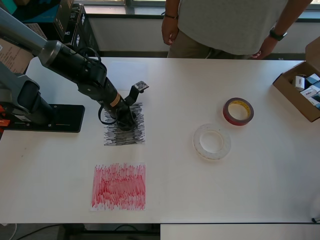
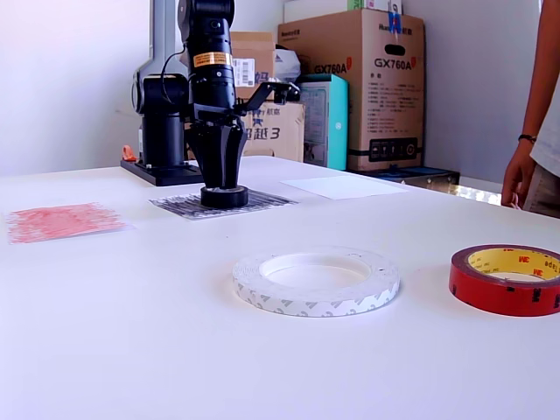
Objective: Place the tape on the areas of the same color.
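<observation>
A small black tape roll (image 1: 126, 121) (image 2: 224, 196) rests on the black-scribbled sheet (image 1: 125, 136) (image 2: 179, 206). My gripper (image 1: 125, 119) (image 2: 223, 182) points straight down on it, its fingers closed in on the roll. The red-scribbled sheet (image 1: 119, 186) (image 2: 57, 220) lies bare near the table's front edge in the overhead view. A plain white sheet (image 2: 337, 186) lies behind the black one in the exterior view. The dark-red tape roll (image 1: 235, 120) (image 2: 490, 293) and the flat white tape ring (image 1: 197, 142) (image 2: 306, 297) lie side by side on bare table, at the overhead view's right.
An open cardboard carton (image 1: 295, 95) with small boxes sits at the overhead view's right edge. A person (image 1: 230, 25) stands at the far side of the table. The arm's black base plate (image 1: 55, 118) is at the left. Stacked cartons (image 2: 376, 79) stand behind the table.
</observation>
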Robot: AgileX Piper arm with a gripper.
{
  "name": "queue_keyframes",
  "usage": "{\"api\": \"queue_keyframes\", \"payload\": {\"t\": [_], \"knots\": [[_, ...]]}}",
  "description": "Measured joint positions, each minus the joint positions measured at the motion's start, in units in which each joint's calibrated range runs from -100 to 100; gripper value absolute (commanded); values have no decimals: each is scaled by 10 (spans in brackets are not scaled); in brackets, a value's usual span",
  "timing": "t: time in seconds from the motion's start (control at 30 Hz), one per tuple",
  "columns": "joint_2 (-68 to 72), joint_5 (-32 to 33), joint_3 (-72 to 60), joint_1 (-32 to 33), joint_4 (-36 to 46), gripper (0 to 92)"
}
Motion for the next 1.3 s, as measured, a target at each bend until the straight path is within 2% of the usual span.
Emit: {"api": "queue_keyframes", "payload": {"t": [0.27, 0.57, 0.73, 0.9, 1.1, 1.3], "knots": [[-74, 39, 7, 13, 18, 471], [-96, 162, -89, -11, 24, 470], [-79, 246, -198, -11, 76, 470], [-26, 317, -329, -4, 168, 470], [90, 387, -506, -9, 271, 470], [221, 448, -661, -28, 317, 470]]}}
